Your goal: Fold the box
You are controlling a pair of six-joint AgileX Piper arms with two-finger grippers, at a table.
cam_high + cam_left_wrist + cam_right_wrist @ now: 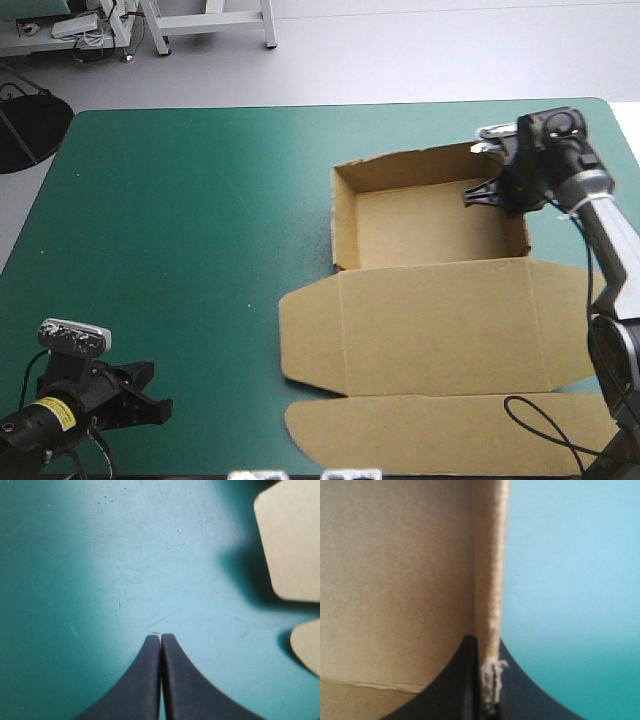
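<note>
Starting at the table's left side, I see my left gripper (152, 393) near the near-left corner, over bare teal-green cover (200, 230) and well apart from the box (440, 325). The high view gives me only its dark outline. Its own wrist camera settles the matter: both black fingers (145, 680) are pressed together into one pointed arch. That camera also catches two rounded brown flap corners (295, 540) off to one side of the gripper, each casting a shadow on the cover, clear of the fingertips.

Moving rightward, the box lies on the right half of the table. Its open tray (425, 225), walls raised, sits toward the far side. Its lid (440, 320) lies flat on the cover toward me, side flaps spread, and the long tuck flap (440, 430) lies close to the near edge.

Furthest right, my right gripper (480, 193) comes down over the tray's right wall (522, 235), about midway along it. From above I can't judge the grip. The right wrist camera can: the fingers are clamped on the wall's top edge (492, 580), one inside the tray against the brown inner face, the other outside over the cover. The board is frayed pale at the bite (492, 675). A thin crease line (370, 685) crosses the inner face beside the inside finger.
</note>
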